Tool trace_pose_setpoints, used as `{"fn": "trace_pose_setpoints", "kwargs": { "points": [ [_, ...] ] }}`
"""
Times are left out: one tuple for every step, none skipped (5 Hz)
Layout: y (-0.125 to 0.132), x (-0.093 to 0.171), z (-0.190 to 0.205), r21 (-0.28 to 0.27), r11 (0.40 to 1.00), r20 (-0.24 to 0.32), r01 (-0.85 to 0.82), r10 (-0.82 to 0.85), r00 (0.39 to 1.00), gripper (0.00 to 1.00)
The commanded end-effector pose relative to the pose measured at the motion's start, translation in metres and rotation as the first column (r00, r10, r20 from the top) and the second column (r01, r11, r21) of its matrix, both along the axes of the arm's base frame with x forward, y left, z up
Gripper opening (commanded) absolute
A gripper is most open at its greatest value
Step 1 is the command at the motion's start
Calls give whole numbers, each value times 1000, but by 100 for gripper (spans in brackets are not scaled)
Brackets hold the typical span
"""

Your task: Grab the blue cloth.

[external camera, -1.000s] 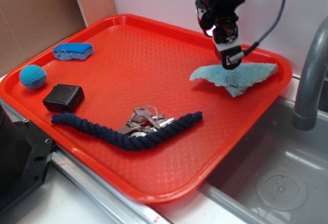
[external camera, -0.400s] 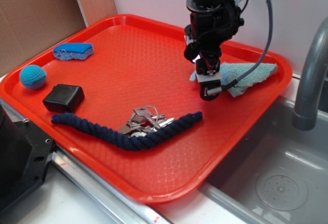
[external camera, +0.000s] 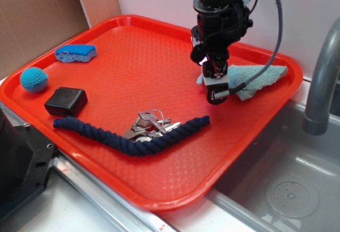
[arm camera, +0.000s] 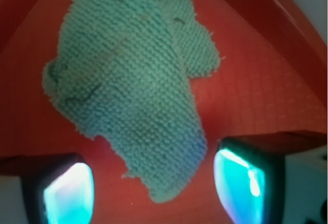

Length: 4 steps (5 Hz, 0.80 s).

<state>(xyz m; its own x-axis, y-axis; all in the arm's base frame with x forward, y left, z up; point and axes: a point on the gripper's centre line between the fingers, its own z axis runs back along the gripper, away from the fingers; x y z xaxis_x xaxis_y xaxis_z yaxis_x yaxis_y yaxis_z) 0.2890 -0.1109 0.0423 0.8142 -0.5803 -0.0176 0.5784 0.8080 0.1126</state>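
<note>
A: Exterior view first. Red tray (external camera: 159, 67) across most of the scene, grey sink (external camera: 287, 189) at near right, curved faucet pipe (external camera: 323, 78) at far right.

B: Noted. Task item?

A: Blue cloth (external camera: 255, 78) lying on tray floor at far right corner, partly hidden behind black arm. Gripper (external camera: 217, 95) low over tray, at left end of cloth, tip pointing down. Contact with cloth: cannot tell from this angle.

B: Remaining tray contents?

A: Blue sponge pad (external camera: 76, 53) at far left. Teal knitted ball (external camera: 34, 79) near left rim. Black block (external camera: 66, 101) just beside ball, to its right. Navy rope (external camera: 133, 135) bent across near middle. Bunch of keys (external camera: 150, 122) touching rope at its bend. All well apart from cloth.

B: Wrist view?

A: Cloth (arm camera: 133, 85) fills centre, flat on red surface, irregular outline, narrow corner reaching down between the two fingers (arm camera: 66, 190). Both pads lit cyan, spread wide, one at each lower corner. Gripper (arm camera: 156, 183) released, nothing clamped; red tray visible either side of the cloth corner. Tray rim (arm camera: 277, 14) running diagonally at upper right.
</note>
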Motion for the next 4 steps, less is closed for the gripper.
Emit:
{"fn": "trace_pose_setpoints", "kwargs": {
  "points": [
    [-47,24,-6,-65,992,63,105,-101,993,100],
    [-53,36,-17,-65,993,41,103,-100,994,100],
    [-47,37,-16,-78,994,35,76,-74,997,0],
    [-37,35,-9,-82,996,49,37,-33,998,0]
  ]
}}
